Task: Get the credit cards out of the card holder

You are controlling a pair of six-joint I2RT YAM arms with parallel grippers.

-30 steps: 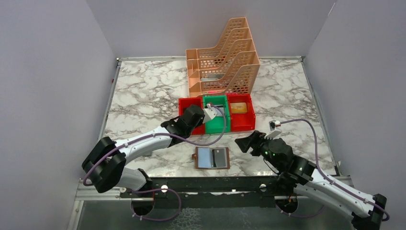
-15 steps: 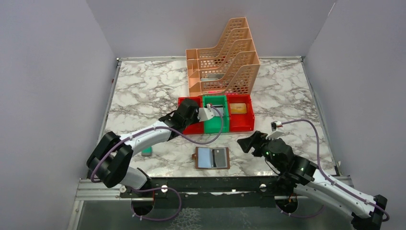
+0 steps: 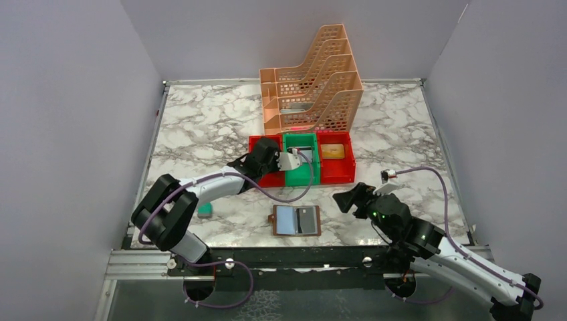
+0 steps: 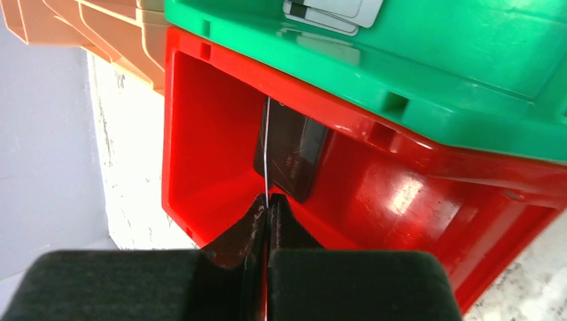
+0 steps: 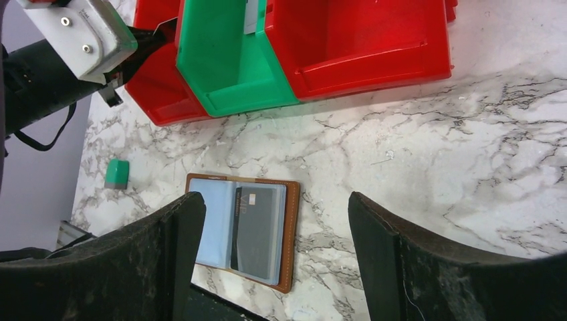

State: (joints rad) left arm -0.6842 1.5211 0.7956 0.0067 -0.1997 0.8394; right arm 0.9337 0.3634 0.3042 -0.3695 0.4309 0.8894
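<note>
Swinging its elbow back toward the near edge, the left arm (image 3: 175, 200) has uncovered a small green block (image 3: 205, 209) on the counter (image 3: 200, 127), and its wrist has stayed over the left red bin (image 4: 200, 134). Nearest the bases, the card holder (image 3: 296, 220) lies open and flat, untouched across the frames, with one dark credit card (image 5: 257, 231) tucked in its right-hand pocket. Just to its right the right pincer (image 5: 273, 200) hovers above the counter with its fingers wide apart, holding nothing. Farther back, the left pincer (image 4: 267, 206) is clamped on a thin card (image 4: 266, 154) seen edge-on, poised over the left red bin, where another dark card (image 4: 291, 150) leans against the inner wall; pale grey cards (image 4: 334, 10) lie in the green bin beside it. Behind the bins stands an orange file rack (image 3: 314, 87). By my reading the held card is about to be dropped, leaving the holder's last visible card to pull
</note>
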